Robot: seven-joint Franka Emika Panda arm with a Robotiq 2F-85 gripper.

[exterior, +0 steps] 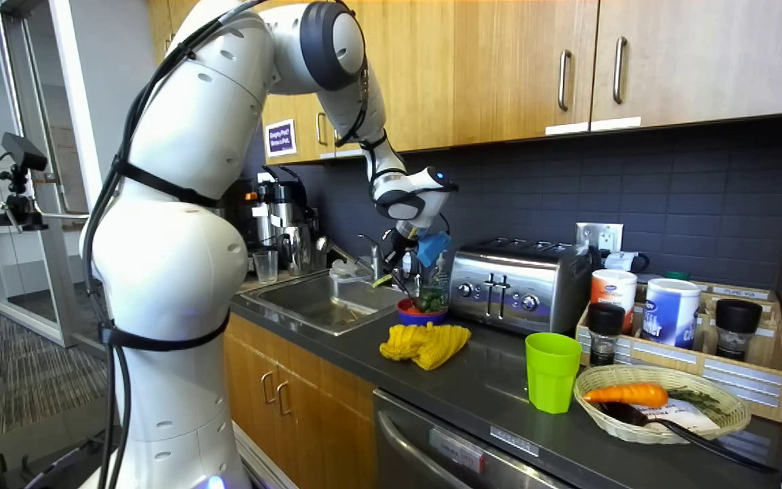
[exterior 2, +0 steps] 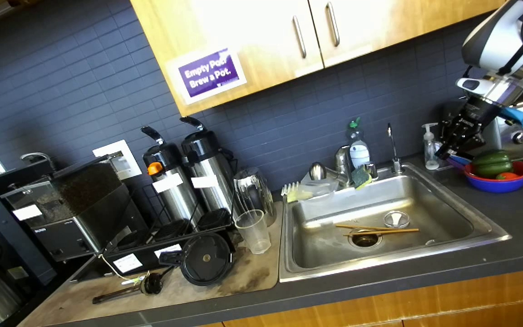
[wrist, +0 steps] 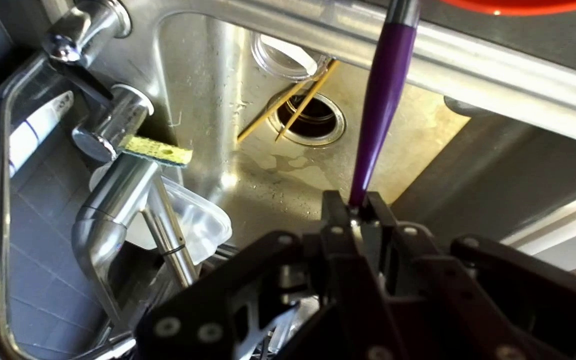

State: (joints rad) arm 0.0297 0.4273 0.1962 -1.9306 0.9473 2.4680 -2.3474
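My gripper [wrist: 356,204] is shut on a purple-handled utensil [wrist: 387,82] in the wrist view, held near the handle's end. Its metal shaft runs out of the top of that view; its far end is not visible there. In the exterior views the gripper [exterior: 391,263] [exterior 2: 444,152] points down by the sink's corner. The purple handle [exterior 2: 456,163] slants toward a bowl [exterior 2: 497,185], blue outside and red inside. The bowl holds a green pepper [exterior 2: 490,164] and a red item [exterior 2: 507,175]. The bowl [exterior: 421,318] also shows in an exterior view, beside a yellow cloth [exterior: 425,345].
The steel sink [exterior 2: 291,268] holds chopsticks [exterior 2: 379,231] and a clear lid. A faucet [wrist: 103,220] and sponge [wrist: 155,151] stand at its back edge. A toaster [exterior: 510,285], green cup [exterior: 552,372] and basket [exterior: 662,435] stand along the counter. Coffee dispensers [exterior 2: 177,190] stand beyond the sink.
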